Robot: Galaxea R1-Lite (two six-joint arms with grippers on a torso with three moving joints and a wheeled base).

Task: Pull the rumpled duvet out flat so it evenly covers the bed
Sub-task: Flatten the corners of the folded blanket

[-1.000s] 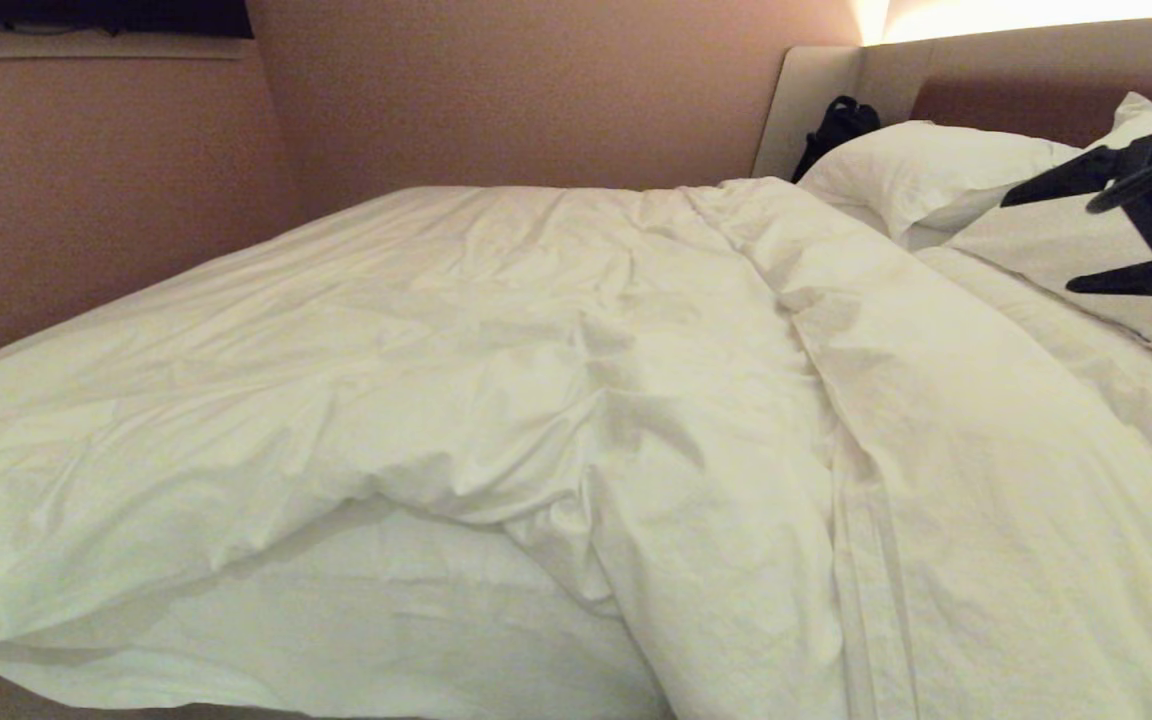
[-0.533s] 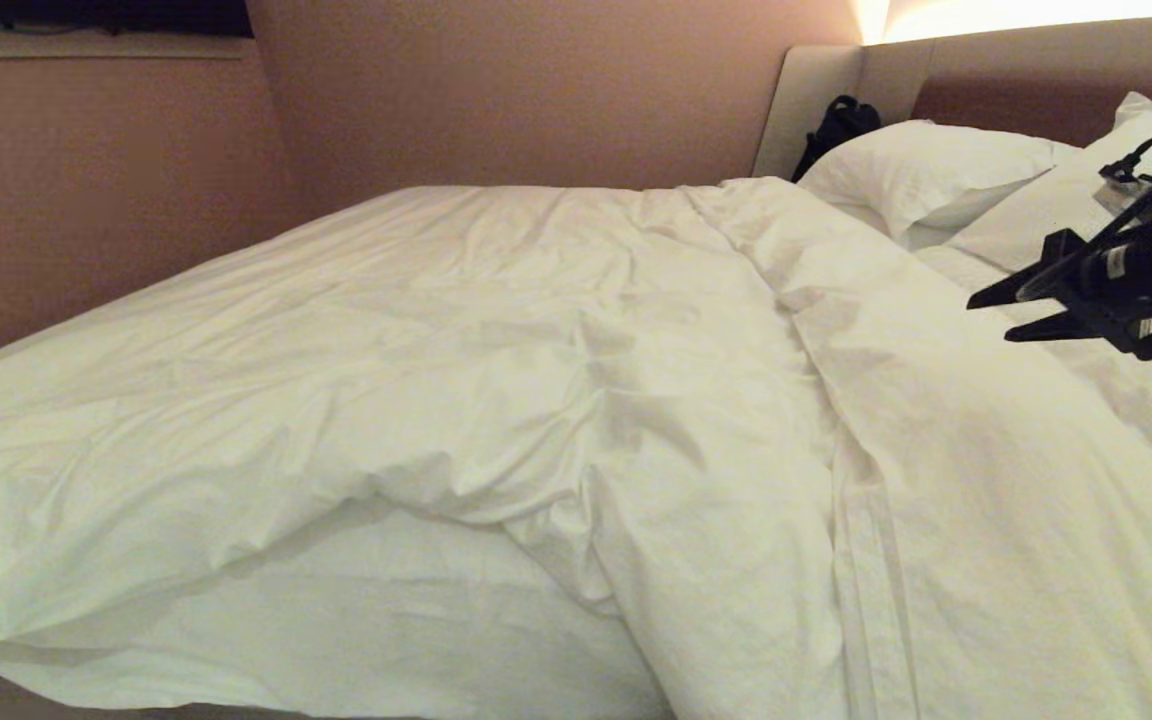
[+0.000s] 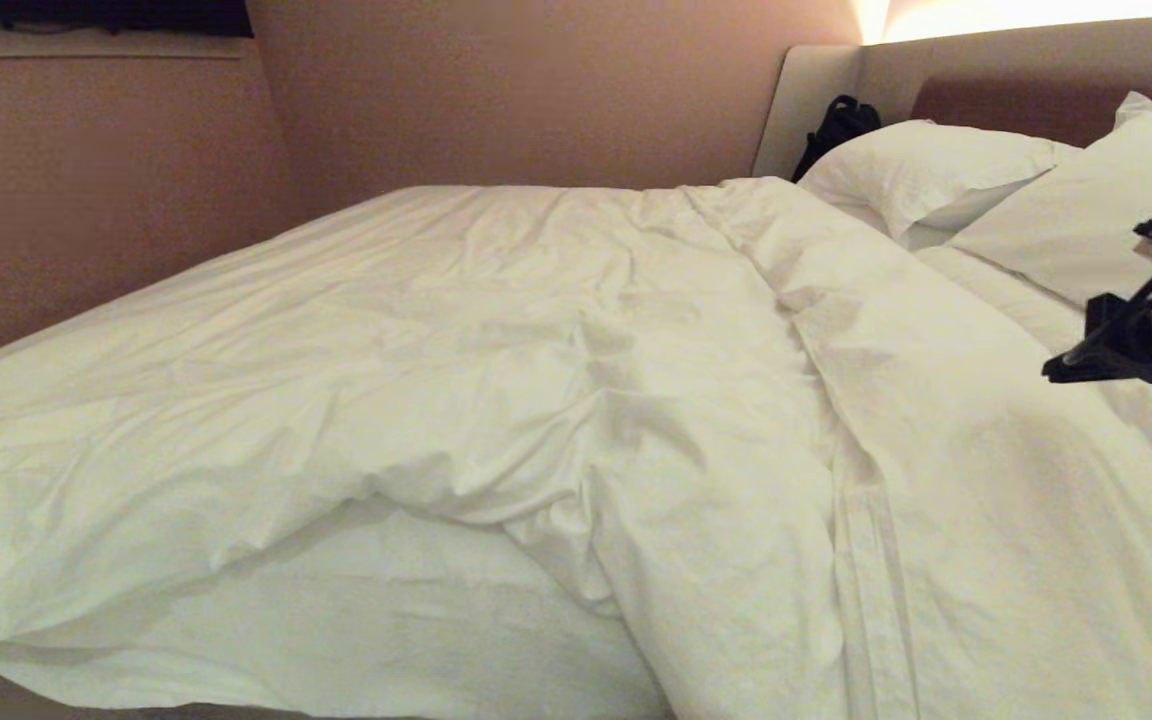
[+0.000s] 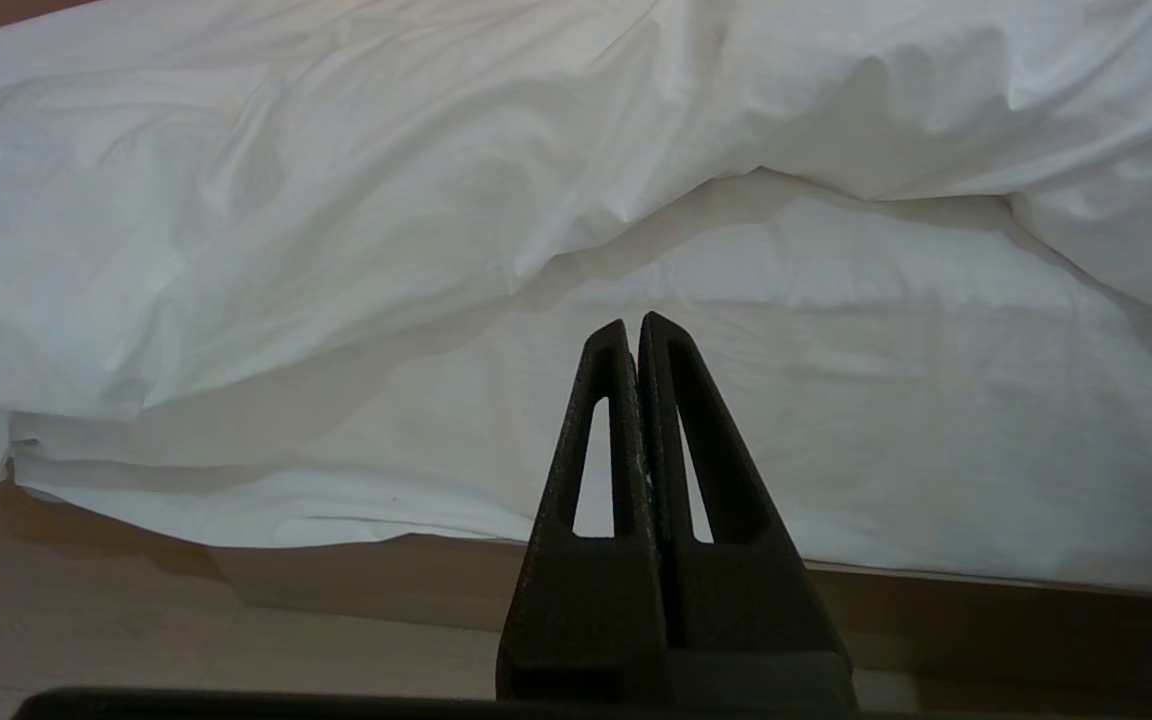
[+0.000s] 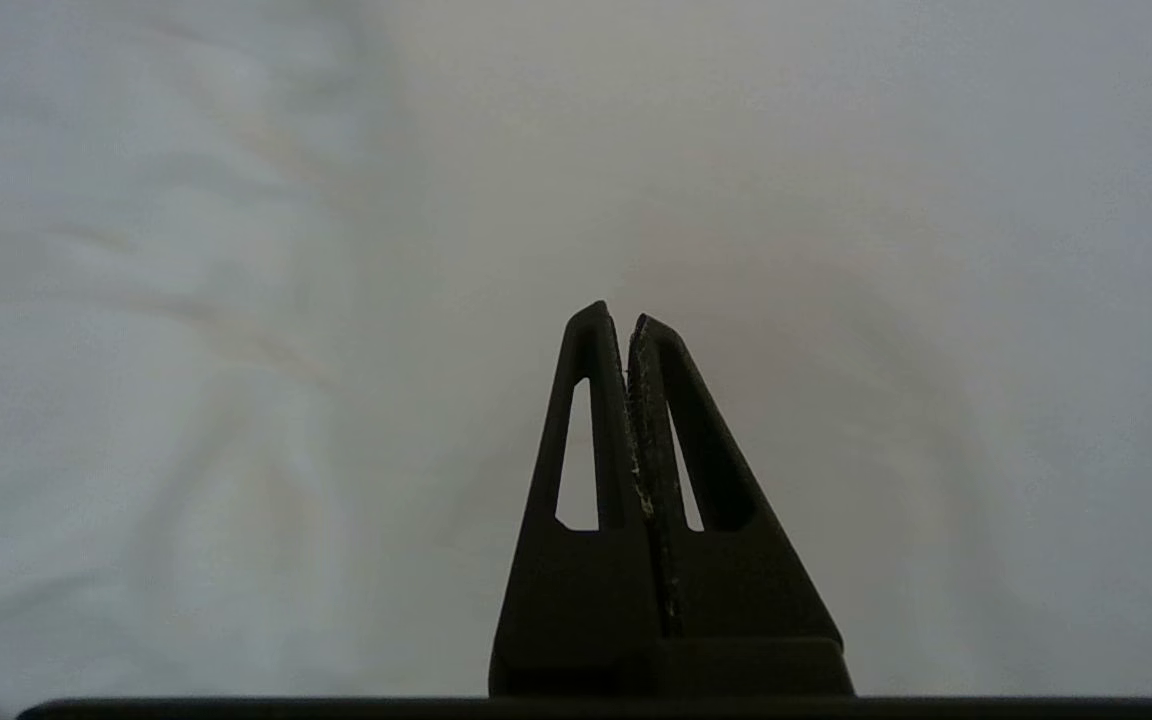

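The white duvet (image 3: 496,370) lies creased over the bed (image 3: 356,630), bunched up along the front so that a strip of bare mattress sheet shows beneath its edge. A fold runs down its right part. My right gripper (image 3: 1054,372) hangs shut and empty above the duvet's right side, below the pillows. In the right wrist view its shut fingertips (image 5: 619,318) point at plain white fabric (image 5: 236,300). My left gripper (image 4: 634,325) is shut and empty, low in front of the bed's side, facing the bare sheet (image 4: 836,400) under the duvet's (image 4: 336,180) lifted edge.
Two white pillows (image 3: 926,170) (image 3: 1086,220) lean on the padded headboard (image 3: 1016,100). A black bag (image 3: 836,125) sits in the far corner beside it. A pinkish wall (image 3: 136,180) runs along the bed's far left side. Wooden floor (image 4: 116,620) lies before the bed.
My right gripper has sunk toward the duvet and drawn back to the right edge of the head view. Its jaws went from wide open to shut, with nothing caught in them.
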